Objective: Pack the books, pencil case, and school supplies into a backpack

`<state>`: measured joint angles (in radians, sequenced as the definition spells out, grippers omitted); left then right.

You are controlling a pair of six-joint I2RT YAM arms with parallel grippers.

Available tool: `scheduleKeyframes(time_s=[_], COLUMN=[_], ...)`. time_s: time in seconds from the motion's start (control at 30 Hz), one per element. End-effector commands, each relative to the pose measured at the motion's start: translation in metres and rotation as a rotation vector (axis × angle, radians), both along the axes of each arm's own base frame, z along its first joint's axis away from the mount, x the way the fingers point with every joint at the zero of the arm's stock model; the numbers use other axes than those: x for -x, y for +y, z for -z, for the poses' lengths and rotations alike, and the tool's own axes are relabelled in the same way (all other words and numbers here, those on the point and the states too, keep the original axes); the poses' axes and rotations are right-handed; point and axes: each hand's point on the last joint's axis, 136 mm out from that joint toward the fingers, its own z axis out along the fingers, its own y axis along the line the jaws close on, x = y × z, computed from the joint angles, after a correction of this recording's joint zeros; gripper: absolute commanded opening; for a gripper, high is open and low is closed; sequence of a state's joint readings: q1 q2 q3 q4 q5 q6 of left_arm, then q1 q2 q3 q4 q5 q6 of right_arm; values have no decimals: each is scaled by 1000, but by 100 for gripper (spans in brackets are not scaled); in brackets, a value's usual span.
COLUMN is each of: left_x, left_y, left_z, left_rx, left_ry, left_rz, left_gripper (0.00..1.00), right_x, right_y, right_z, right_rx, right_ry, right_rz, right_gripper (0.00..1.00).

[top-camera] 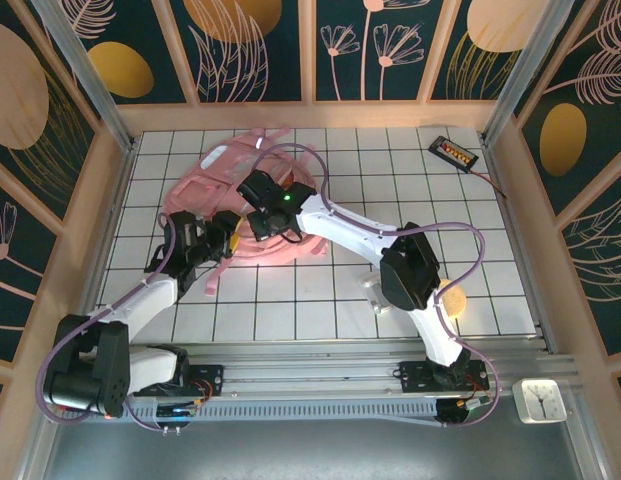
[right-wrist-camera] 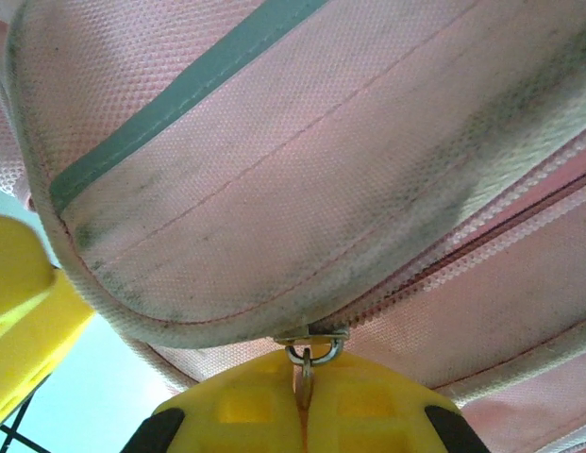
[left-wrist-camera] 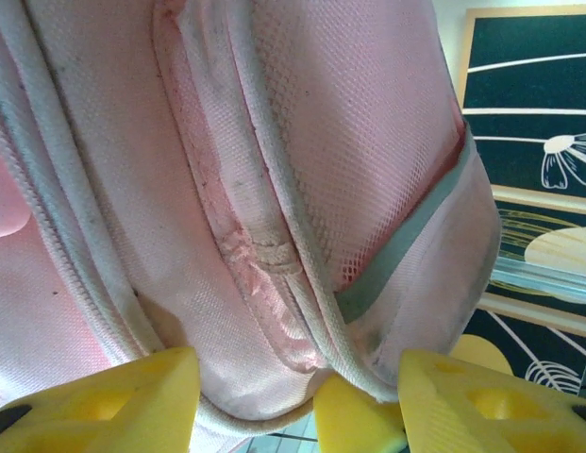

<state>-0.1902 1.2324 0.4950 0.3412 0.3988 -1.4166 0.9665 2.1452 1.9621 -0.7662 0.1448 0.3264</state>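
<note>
The pale pink backpack (top-camera: 225,165) lies on the tiled table at the back left. My right gripper (top-camera: 262,222) reaches over it and is shut (right-wrist-camera: 305,382) on the metal zipper pull (right-wrist-camera: 311,354), at the end of a zip line (right-wrist-camera: 481,245). My left gripper (top-camera: 227,237) is at the bag's near edge. Its yellow fingers (left-wrist-camera: 132,396) stand apart, still closing, with the edge of the backpack (left-wrist-camera: 274,189) just beyond their tips. A small orange-brown pad (top-camera: 452,297) lies by the right arm. The books and the pencil case are out of view.
A black slab with an orange label (top-camera: 453,152) and its cable lie at the back right. Wooden walls ring the white gridded table (top-camera: 390,180). A small white clock (top-camera: 541,399) sits off the table's near right corner.
</note>
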Motion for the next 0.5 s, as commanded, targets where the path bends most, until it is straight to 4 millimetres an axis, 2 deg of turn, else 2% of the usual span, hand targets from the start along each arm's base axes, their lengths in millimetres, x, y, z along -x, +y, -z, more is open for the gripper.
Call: scheduleKeyframes(time_s=[0.0,0.13,0.23,0.27,0.3,0.37,0.4,0.47], left_x=[-10,-22,-26,-26,-26,-25,-24,-23], left_y=[-9,-14,-17,-17,-18,-18,-18,-19], left_z=[-15,-16,-9,-7,-5,-3,-1,-3], left_rx=[77,78,79,82,83,82,80,52], left_ry=[-26,-22,-7,-2,-1,5,8,1], left_rz=[13,27,44,45,47,48,52,81], left_gripper=[56,54,46,41,30,4,0,0], right_x=[25,36,41,42,43,44,43,38], right_y=[14,21,23,22,21,17,13,0], right_z=[-30,-32,-35,-35,-36,-35,-35,-32], right_rx=[-72,-77,-78,-76,-75,-60,-48,-17], right_ry=[0,6,7,8,10,8,6,-5], right_rz=[-71,-107,-124,-127,-126,-127,-126,-119], right_gripper=[0,0,0,0,0,0,0,0])
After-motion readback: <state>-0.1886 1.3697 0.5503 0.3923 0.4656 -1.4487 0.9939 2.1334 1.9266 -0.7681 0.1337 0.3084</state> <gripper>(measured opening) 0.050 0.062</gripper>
